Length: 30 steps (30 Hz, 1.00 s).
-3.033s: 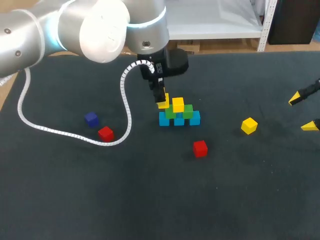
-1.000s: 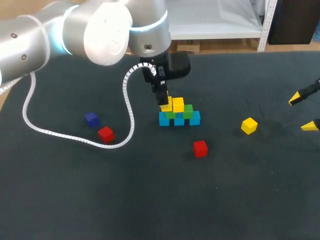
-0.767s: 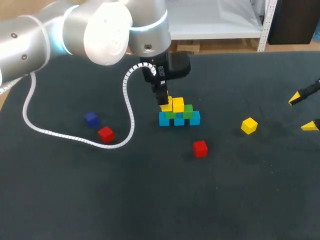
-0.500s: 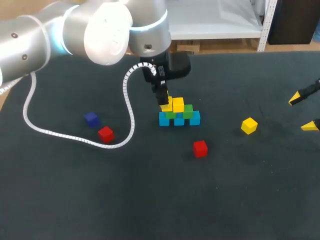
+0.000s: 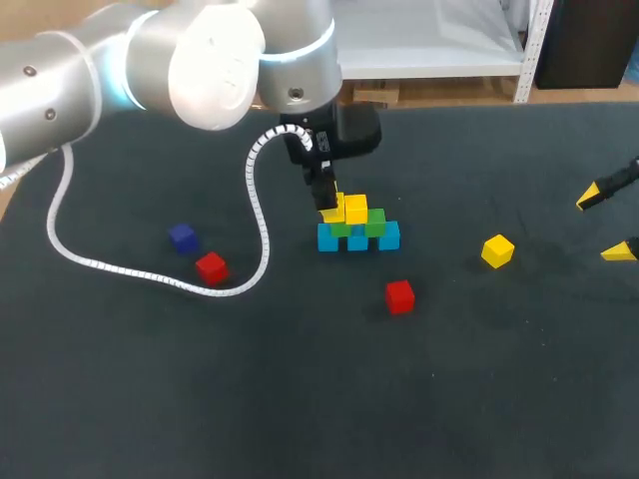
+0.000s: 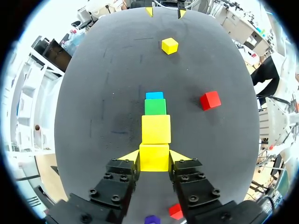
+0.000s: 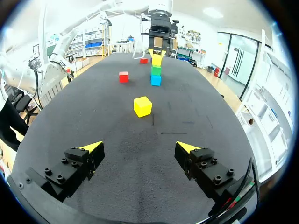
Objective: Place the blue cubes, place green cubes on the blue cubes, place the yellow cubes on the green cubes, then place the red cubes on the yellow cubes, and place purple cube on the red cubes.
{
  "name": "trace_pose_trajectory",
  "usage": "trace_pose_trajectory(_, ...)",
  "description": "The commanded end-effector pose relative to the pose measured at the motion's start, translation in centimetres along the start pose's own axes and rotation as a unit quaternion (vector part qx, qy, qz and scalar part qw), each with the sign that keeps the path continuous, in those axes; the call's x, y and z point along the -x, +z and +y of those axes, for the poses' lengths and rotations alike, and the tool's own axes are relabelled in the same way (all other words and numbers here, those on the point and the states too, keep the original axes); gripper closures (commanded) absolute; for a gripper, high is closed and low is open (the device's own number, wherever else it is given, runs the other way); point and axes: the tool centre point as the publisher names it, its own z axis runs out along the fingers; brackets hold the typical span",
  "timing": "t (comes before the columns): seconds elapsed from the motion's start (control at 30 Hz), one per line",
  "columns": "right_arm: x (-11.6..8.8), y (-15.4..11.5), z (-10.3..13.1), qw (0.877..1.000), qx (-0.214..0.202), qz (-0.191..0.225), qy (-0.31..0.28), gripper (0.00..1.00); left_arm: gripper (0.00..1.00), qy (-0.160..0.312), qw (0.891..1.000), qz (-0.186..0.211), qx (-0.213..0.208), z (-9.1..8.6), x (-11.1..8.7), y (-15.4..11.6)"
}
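Mid-table stands a stack: a row of blue cubes (image 5: 358, 240), green cubes (image 5: 375, 223) on them, and a yellow cube (image 5: 356, 209) on top. My left gripper (image 5: 327, 207) is shut on a second yellow cube (image 6: 154, 157), held level with and close beside the first yellow cube (image 6: 156, 129), over the left green cube. Loose on the table lie a yellow cube (image 5: 497, 250), two red cubes (image 5: 399, 296) (image 5: 211, 266) and a purple cube (image 5: 182, 238). At the right edge, my right gripper (image 5: 602, 227) is open and holds nothing, with the loose yellow cube (image 7: 143, 106) ahead of it.
The left arm's white coiled cable (image 5: 150, 269) hangs in a loop above the dark table, curving past the left red cube and the purple cube. The table's front half holds only the red cube in front of the stack.
Since three seconds ago my left gripper has shifted slightly right with its yellow cube, closer to the stacked yellow cube. Over the last second nothing has moved.
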Motion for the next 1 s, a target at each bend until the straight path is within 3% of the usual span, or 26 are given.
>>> trace_pose_trajectory(0.03, -0.02, 0.02, -0.02, 1.000, 0.000, 0.000, 0.000, 0.00, 1.00, 0.001, 1.000, 0.000, -0.004, 0.33, 0.14, 0.05)
trace_pose_trajectory(0.27, -0.02, 0.02, -0.02, 1.000, 0.000, 0.000, 0.000, 0.00, 0.97, 0.002, 1.000, 0.000, -0.004, 0.34, 0.15, 0.09)
trace_pose_trajectory(0.43, -0.02, 0.02, -0.02, 1.000, 0.000, 0.000, 0.000, 0.00, 0.79, 0.002, 1.000, -0.001, -0.005, 0.37, 0.14, 0.10)
trace_pose_trajectory(1.0, -0.02, 0.02, -0.02, 1.000, 0.000, 0.000, 0.000, 0.00, 0.67, 0.001, 1.000, 0.000, -0.007, 0.41, 0.14, 0.19)
